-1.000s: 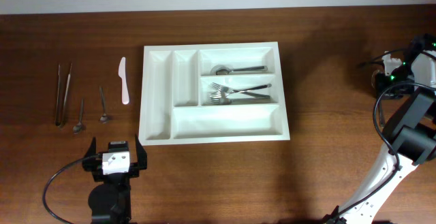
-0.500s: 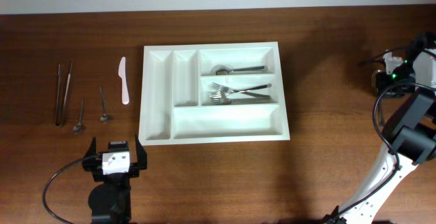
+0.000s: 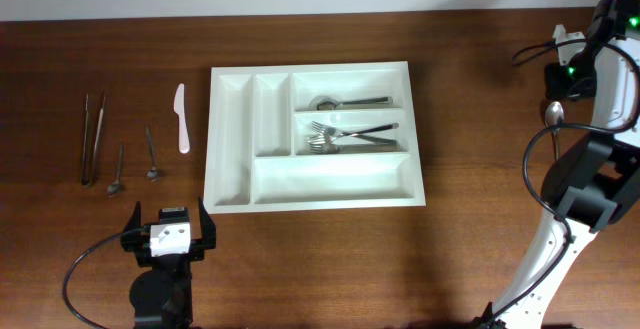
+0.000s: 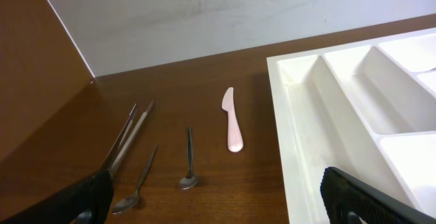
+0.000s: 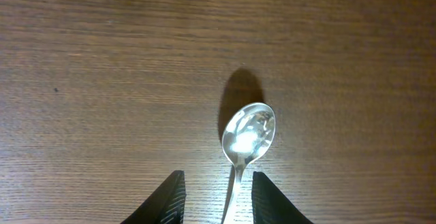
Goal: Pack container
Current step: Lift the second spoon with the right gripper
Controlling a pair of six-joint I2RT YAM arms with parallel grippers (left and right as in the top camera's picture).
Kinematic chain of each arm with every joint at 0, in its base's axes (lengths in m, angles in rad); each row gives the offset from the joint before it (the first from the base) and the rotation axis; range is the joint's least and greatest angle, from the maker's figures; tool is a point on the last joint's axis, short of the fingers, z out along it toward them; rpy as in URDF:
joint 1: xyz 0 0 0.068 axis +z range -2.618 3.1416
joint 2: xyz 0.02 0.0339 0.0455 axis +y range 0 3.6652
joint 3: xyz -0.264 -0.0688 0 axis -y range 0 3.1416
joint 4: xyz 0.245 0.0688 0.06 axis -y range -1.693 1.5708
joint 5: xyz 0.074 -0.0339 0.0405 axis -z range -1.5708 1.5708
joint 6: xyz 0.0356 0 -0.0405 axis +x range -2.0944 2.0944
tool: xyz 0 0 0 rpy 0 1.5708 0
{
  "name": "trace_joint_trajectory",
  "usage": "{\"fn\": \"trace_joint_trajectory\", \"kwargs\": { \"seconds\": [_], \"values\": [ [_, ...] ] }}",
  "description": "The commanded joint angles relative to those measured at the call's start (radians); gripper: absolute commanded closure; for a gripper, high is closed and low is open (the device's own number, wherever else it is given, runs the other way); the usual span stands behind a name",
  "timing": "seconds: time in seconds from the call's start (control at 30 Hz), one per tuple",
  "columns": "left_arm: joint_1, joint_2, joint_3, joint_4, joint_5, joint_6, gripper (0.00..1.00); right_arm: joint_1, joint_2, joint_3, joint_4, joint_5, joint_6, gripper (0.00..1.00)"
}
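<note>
A dark wooden desk [image 3: 470,249] runs up to a pale wall along its far edge. The container [image 3: 330,177], a white tray with compartments, lies flat in the middle of the desk. Its upper long compartment holds a tray spoon [image 3: 350,101], and the middle long one holds forks [image 3: 345,136]. The two narrow compartments and the lowest long one show only bare plastic.

The left gripper [image 3: 168,209] sits at the near left edge of the desk, below the loose cutlery and just left of the container. Its jaws are spread wide, with nothing between them and nothing touched.

The right gripper [image 5: 218,180] is far out on the right, well apart from the container. Its jaws are parted a little. The handle of a large spoon [image 5: 248,132] lies below them, on the desk.

Left of the container lie a white knife [image 3: 181,119], two small spoons [image 3: 152,157] and a pair of tongs [image 3: 92,137].
</note>
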Motion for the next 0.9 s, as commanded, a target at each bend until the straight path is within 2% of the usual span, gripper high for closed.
{"fn": "trace_joint_trajectory", "kwargs": {
  "seconds": [0.0,0.2,0.53,0.87],
  "values": [
    [-0.005,-0.008,-0.006,0.003,0.010,0.008,0.01,-0.043,0.006,0.016,-0.004,0.019,0.028,0.68],
    [-0.005,-0.008,-0.006,0.003,0.010,0.008,0.01,-0.069,0.007,-0.026,-0.001,0.016,0.027,0.68],
    [-0.005,-0.008,-0.006,0.003,0.010,0.008,0.01,-0.069,0.007,-0.247,0.080,0.016,0.027,0.68],
    [-0.005,-0.008,-0.006,0.003,0.010,0.008,0.01,-0.071,0.007,-0.272,0.106,0.016,0.027,0.67]
  ]
}}
